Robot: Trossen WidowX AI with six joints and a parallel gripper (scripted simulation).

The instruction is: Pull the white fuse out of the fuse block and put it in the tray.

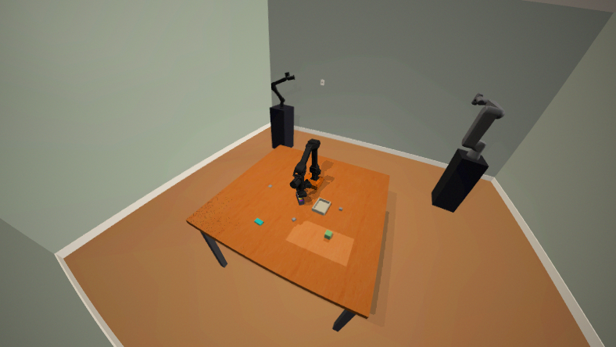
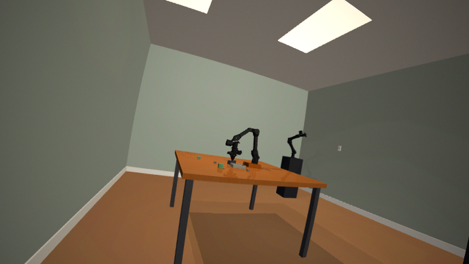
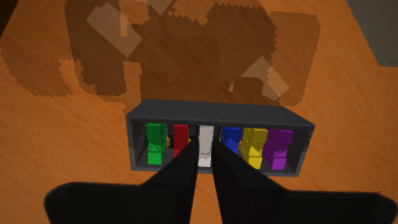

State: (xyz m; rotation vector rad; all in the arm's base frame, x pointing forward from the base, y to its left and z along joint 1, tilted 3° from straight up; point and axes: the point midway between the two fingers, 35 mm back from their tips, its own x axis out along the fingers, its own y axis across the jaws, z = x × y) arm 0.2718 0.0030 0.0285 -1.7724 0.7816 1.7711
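Got my claw clamped on the white fuse, which sits in the fuse block between red and blue, tray nearby.

The table shows an orange wood grain with a slight sheen; in the exterior view its top reflects the things standing on it. On it, the fuse block looks like matt dark grey plastic, smooth-walled. Inside the block, the white fuse, red fuse, green fuse, blue fuse, yellow fuse and purple fuse look like smooth, flat-coloured plastic. The gripper above the block is matt black, without shine.
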